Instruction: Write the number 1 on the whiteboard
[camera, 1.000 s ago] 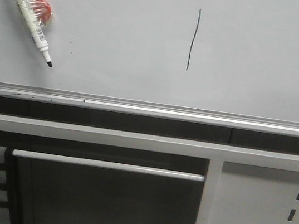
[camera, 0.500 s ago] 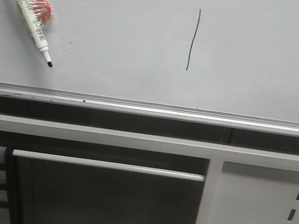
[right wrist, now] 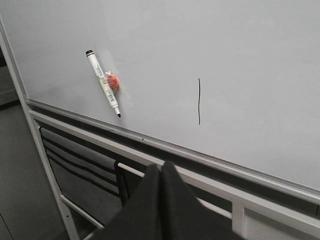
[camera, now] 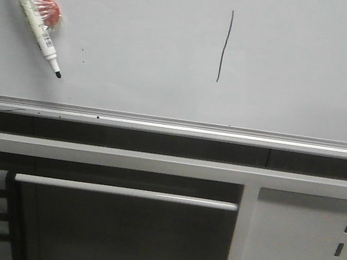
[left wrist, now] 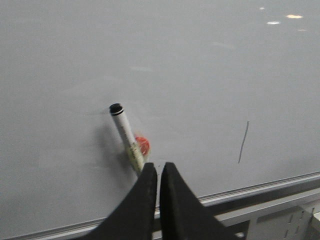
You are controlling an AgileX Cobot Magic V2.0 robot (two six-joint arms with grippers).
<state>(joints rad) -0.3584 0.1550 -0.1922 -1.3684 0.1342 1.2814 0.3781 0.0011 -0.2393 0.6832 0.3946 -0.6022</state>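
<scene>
The whiteboard (camera: 300, 70) fills the upper part of the front view, with a silver rail (camera: 174, 127) along its lower edge. The number 1 (camera: 224, 46) is a thin dark stroke near the board's middle; it also shows in the left wrist view (left wrist: 243, 142) and the right wrist view (right wrist: 199, 101). A white marker (camera: 31, 10) with a red blob on it sits slanted against the board at upper left, tip down, uncapped. My left gripper (left wrist: 159, 166) is shut and empty, short of the board, below the marker (left wrist: 127, 137). My right gripper (right wrist: 161, 165) is shut and empty, well back from the board.
Under the rail is a grey metal frame with a horizontal bar (camera: 125, 191) and a white perforated panel (camera: 311, 255) at lower right. Dark slats (right wrist: 80, 160) hang at the stand's left side. Small dark specks (camera: 83, 61) dot the board near the marker tip.
</scene>
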